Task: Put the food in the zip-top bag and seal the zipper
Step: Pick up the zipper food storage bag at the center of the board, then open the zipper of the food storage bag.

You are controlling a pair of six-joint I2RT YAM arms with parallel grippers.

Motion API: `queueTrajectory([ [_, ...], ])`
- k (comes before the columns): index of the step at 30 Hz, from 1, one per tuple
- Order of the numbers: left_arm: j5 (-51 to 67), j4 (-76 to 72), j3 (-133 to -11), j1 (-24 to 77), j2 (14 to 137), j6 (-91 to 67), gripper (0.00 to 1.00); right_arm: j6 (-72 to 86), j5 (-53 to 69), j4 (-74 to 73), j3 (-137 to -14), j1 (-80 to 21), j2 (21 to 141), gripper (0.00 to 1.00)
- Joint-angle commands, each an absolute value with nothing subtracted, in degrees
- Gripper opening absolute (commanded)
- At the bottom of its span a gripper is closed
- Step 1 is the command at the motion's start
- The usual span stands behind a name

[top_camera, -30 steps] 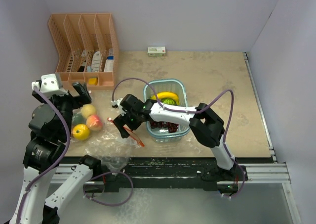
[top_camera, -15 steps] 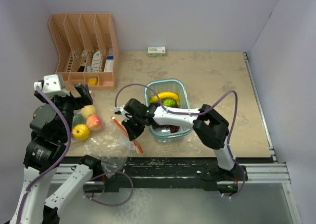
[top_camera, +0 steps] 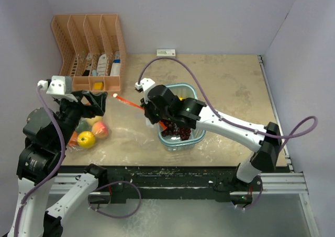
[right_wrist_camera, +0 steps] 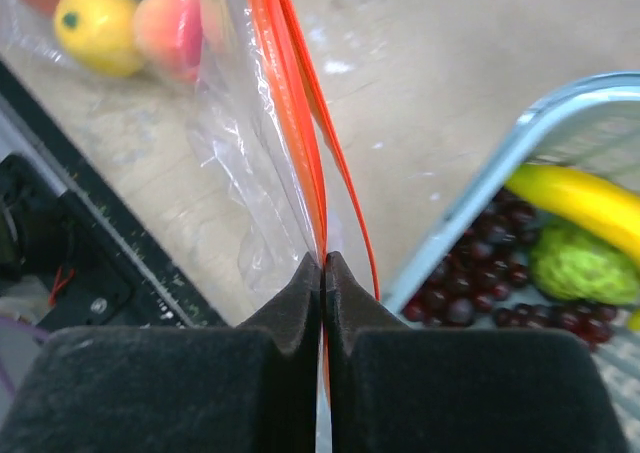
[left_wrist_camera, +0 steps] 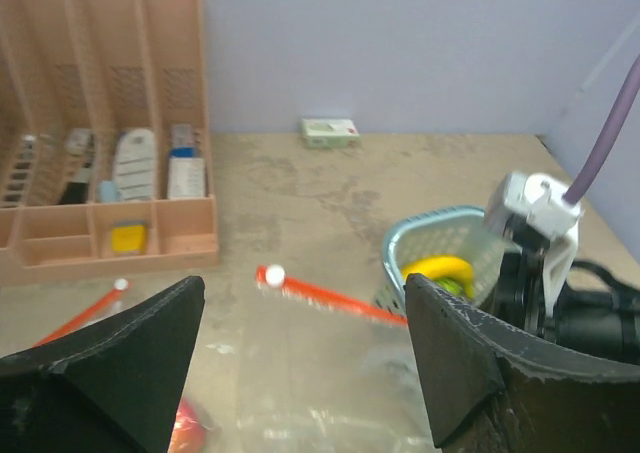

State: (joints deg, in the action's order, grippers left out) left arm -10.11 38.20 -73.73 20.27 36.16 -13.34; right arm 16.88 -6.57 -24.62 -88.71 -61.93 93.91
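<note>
Take the peach-coloured file rack [top_camera: 89,51] as your landmark: it stands on a beige, stone-mottled table [top_camera: 225,90], pushed into the corner where the pale left wall [top_camera: 21,38] meets the pale lavender back wall [top_camera: 209,17]. To the right of the rack, at the foot of that back wall, you will find a small white-green box [top_camera: 166,53], and far to the rack's right a metal rail [top_camera: 275,106] edges the table beneath the plain right wall [top_camera: 309,64]. The light you are working in falls soft and even from the rack across the whole tabletop.
</note>
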Motion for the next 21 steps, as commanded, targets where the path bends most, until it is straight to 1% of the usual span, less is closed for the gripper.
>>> queueTrajectory([
  [1, 2.2, 38.49, -72.45, 20.07, 38.56, -20.19, 0.81, 14.82, -20.52, -26.61, -88.29, -62.01, 89.22, 0.0],
  [8, 13.82, 33.32, -68.03, 20.05, 40.89, -28.25, 0.68, 12.93, -29.13, -24.17, -85.87, -61.98, 83.52, 0.0],
  [14, 18.74, 28.12, -64.22, 20.04, 44.65, -34.73, 0.67, 10.82, -27.45, -22.17, -85.76, -62.05, 82.18, 0.0],
  [17, 20.43, 25.39, -63.33, 20.08, 46.95, -37.18, 0.65, 10.48, -26.14, -22.02, -85.99, -62.16, 82.5, 0.0],
  [21, 22.53, 22.41, -63.06, 20.06, 50.3, -41.44, 0.66, 9.62, -25.41, -21.51, -86.06, -62.6, 82.66, 0.0],
])
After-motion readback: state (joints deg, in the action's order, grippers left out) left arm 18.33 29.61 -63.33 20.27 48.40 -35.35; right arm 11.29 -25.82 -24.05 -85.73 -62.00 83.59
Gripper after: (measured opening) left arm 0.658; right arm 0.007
